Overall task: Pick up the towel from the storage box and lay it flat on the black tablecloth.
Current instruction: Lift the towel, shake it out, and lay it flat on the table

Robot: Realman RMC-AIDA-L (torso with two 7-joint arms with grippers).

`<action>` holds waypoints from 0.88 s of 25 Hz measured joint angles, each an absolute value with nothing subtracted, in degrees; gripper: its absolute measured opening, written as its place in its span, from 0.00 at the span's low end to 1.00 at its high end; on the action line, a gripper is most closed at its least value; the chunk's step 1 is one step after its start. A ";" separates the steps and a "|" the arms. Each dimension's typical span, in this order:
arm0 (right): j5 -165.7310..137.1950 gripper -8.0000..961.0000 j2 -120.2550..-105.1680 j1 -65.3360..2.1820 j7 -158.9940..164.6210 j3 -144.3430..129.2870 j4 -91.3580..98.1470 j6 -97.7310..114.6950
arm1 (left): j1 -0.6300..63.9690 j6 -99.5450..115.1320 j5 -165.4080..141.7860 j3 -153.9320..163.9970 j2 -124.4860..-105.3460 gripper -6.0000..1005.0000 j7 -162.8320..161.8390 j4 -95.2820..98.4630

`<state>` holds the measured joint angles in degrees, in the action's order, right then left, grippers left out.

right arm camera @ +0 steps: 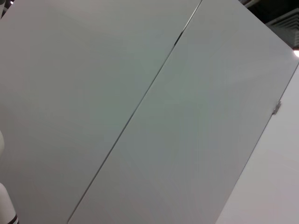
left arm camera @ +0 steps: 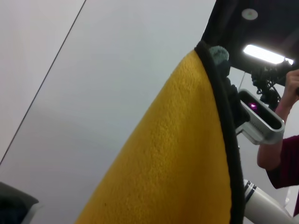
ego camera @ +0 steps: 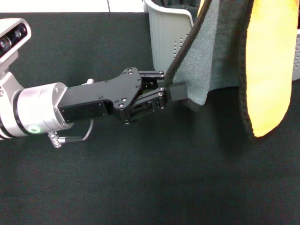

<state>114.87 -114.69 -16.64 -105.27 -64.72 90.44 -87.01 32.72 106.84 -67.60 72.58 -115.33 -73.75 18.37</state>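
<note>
Towel [ego camera: 206, 61] hangs lifted clear of the storage box [ego camera: 166, 33], above the black tablecloth [ego camera: 140, 178]. Left gripper [ego camera: 176, 92] is still open around its black-stitched lower edge. Step in hand: spreading. Next move likely calls for gripping that edge, drawing it away from the box and lowering.

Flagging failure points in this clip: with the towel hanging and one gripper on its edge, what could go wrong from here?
1. The left gripper is still open around the black-stitched edge of the towel, so the cloth may slip free.
2. The towel hangs folded, its orange face turned outward, and could land creased on the black tablecloth.
3. It hangs beside the storage box and might drag it.
</note>
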 joint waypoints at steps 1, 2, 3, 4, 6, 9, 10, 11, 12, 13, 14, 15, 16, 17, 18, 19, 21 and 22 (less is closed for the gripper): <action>114.87 0.02 -114.68 -16.62 -105.28 -64.70 90.43 -87.01 | 32.57 106.94 -67.48 72.26 -115.33 0.27 -73.85 18.37; 114.87 0.02 -114.65 -16.57 -105.31 -64.66 90.44 -87.01 | 32.42 107.02 -67.45 71.72 -115.32 0.25 -74.03 18.37; 114.87 0.02 -114.65 -16.57 -105.31 -64.66 90.44 -87.01 | 32.42 107.02 -67.45 71.72 -115.32 0.23 -74.03 18.37; 114.87 0.02 -114.65 -16.55 -105.34 -64.63 90.42 -87.01 | 32.35 107.02 -67.45 71.42 -115.31 0.22 -74.14 18.37; 114.87 0.02 -114.64 -16.54 -105.39 -64.45 90.39 -87.01 | 32.23 107.04 -67.46 71.09 -115.27 0.22 -74.21 18.37; 114.87 0.02 -114.62 -16.53 -105.45 -64.13 90.37 -87.10 | 32.15 107.04 -67.66 71.05 -115.17 0.22 -74.14 18.36; 114.87 0.02 -114.62 -16.55 -105.47 -64.09 90.36 -87.13 | 32.15 107.05 -67.85 71.05 -115.16 0.22 -73.98 18.36; 114.87 0.02 -114.61 -16.56 -105.48 -64.06 90.34 -87.14 | 32.15 107.03 -67.88 71.04 -115.16 0.22 -73.91 18.36; 114.87 0.02 -114.61 -16.57 -105.47 -64.06 90.33 -87.14 | 32.15 106.99 -67.91 71.05 -115.18 0.22 -73.83 18.36; 114.87 0.02 -114.60 -16.62 -105.51 -64.06 90.29 -87.15 | 32.18 106.93 -67.93 71.09 -115.24 0.22 -73.75 18.36; 114.87 0.02 -114.60 -16.63 -105.53 -64.06 90.29 -87.15 | 32.24 106.90 -67.95 71.13 -115.32 0.22 -73.68 18.35; 114.87 0.02 -114.60 -16.66 -105.65 -64.06 90.28 -87.16 | 32.30 106.90 -67.97 71.15 -115.36 0.21 -73.63 18.33; 114.87 0.02 -114.60 -16.67 -105.71 -64.06 90.25 -87.16 | 32.32 106.89 -67.96 71.13 -115.51 0.21 -73.63 18.30; 114.87 0.02 -114.60 -16.67 -105.83 -64.07 90.15 -87.17 | 32.32 106.85 -67.91 71.07 -115.66 0.21 -73.66 18.29; 114.87 0.02 -114.62 -16.70 -105.93 -64.07 89.97 -87.17 | 32.30 106.81 -67.85 71.02 -115.76 0.21 -73.70 18.28; 114.87 0.02 -114.64 -16.73 -106.00 -64.07 89.76 -87.17 | 32.29 106.76 -67.83 70.98 -115.84 0.21 -73.73 18.28; 114.87 0.02 -114.65 -16.81 -106.08 -64.08 89.48 -87.18 | 32.33 106.69 -68.05 70.95 -116.02 0.20 -73.77 18.28; 114.87 0.02 -114.66 -16.86 -106.10 -64.10 89.41 -87.18 | 32.33 106.69 -68.05 70.95 -116.02 0.18 -73.77 18.28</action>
<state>114.87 -114.66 -16.86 -106.10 -64.10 89.41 -87.18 32.33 106.69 -68.05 70.95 -116.02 -73.77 18.28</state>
